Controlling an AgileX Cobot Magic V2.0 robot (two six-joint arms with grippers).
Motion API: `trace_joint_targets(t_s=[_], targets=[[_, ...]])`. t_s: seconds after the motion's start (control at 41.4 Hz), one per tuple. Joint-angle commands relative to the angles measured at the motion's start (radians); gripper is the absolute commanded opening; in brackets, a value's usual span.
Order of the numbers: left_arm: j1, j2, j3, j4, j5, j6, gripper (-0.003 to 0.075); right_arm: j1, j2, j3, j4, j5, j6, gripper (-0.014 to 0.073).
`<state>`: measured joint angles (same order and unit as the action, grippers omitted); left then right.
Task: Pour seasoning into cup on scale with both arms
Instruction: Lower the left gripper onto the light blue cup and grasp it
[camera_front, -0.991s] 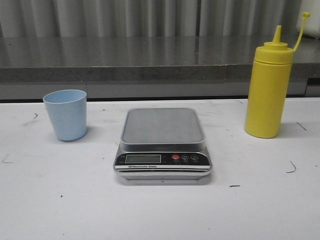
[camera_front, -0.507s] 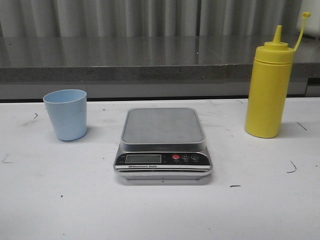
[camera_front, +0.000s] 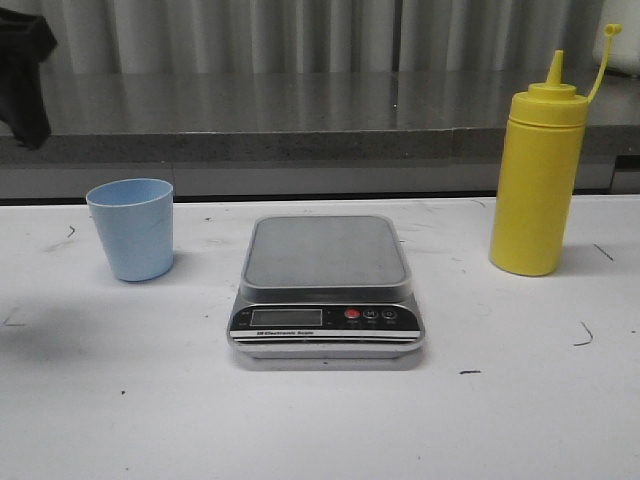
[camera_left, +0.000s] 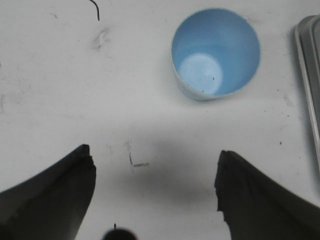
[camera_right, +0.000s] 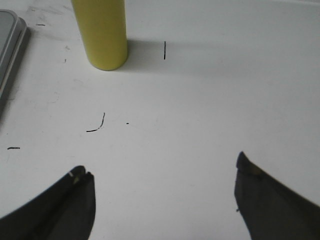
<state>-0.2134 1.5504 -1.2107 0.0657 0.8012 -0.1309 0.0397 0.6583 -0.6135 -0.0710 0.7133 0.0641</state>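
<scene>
The pale blue cup (camera_front: 131, 228) stands empty on the white table, left of the scale (camera_front: 326, 285). The yellow seasoning bottle (camera_front: 537, 168) stands upright to the right of the scale, nozzle uncapped, cap dangling on its tether. A black part of the left arm (camera_front: 24, 70) shows at the front view's top left corner. In the left wrist view my left gripper (camera_left: 155, 162) is open and empty above bare table, short of the cup (camera_left: 216, 52). In the right wrist view my right gripper (camera_right: 162, 170) is open and empty, well short of the bottle's base (camera_right: 101, 32).
A grey counter ledge (camera_front: 300, 120) runs behind the table with a ribbed wall above it. The scale's edge shows in the left wrist view (camera_left: 309, 90) and in the right wrist view (camera_right: 9, 45). Small pen marks dot the tabletop.
The left arm has come into the front view at the top left corner, and a faint shadow now lies on the table's left side. Cup, scale and bottle have not moved.
</scene>
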Motion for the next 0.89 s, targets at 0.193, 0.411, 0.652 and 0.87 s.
trace_joint_targets(t_s=[0.193, 0.411, 0.652, 0.87], targets=[[-0.008, 0.210, -0.240, 0.006, -0.032, 0.000, 0.0493, -0.003, 0.002, -0.032, -0.007, -0.056, -0.007, 0.0591], [-0.008, 0.340, -0.362, 0.006, -0.006, 0.000, 0.0493, -0.003, 0.002, -0.032, -0.007, -0.057, -0.007, 0.0591], [-0.008, 0.431, -0.436, 0.002, 0.067, 0.000, 0.0456, -0.003, 0.002, -0.032, -0.007, -0.057, -0.007, 0.0591], [-0.008, 0.432, -0.438, 0.000, 0.067, 0.000, 0.0198, -0.003, 0.002, -0.032, -0.007, -0.057, -0.007, 0.0591]])
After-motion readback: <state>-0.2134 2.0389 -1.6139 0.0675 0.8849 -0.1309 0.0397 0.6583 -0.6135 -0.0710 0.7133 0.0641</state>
